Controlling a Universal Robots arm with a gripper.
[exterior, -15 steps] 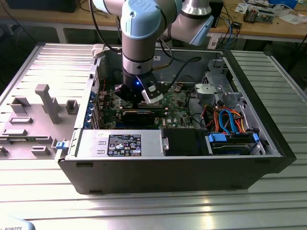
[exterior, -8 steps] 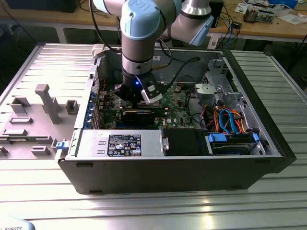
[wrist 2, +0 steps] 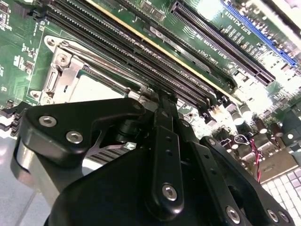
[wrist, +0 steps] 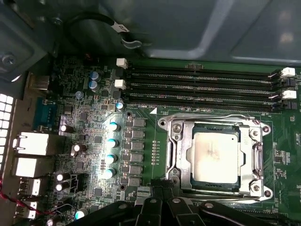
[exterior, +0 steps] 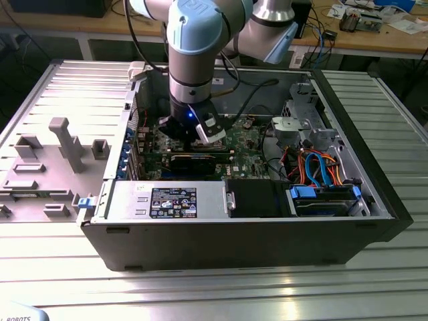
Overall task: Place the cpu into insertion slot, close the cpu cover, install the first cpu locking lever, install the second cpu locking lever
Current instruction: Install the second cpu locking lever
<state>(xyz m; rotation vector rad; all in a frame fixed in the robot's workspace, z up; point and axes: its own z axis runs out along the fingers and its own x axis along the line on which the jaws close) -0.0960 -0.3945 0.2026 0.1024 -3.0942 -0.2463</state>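
Green motherboard [wrist: 94, 155] is seen with the cpu [wrist: 215, 157] seated in the insertion slot [wrist: 181, 155], the cpu cover [wrist: 256, 155] lying closed around it. The pincer [exterior: 200, 130] is lowered inside the computer case [exterior: 361, 167], above the board; it is closed.

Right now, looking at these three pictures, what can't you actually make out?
- Gripper: in the exterior view the arm hides its fingertips; only the wrist views show them.
- Insertion slot: in the first wrist view the cpu and cpu cover lie over it, hiding its recess.
- Locking levers: in the first wrist view, too thin to tell whether they are latched.
- Cpu in the second wrist view: black gripper housing blocks most of it.
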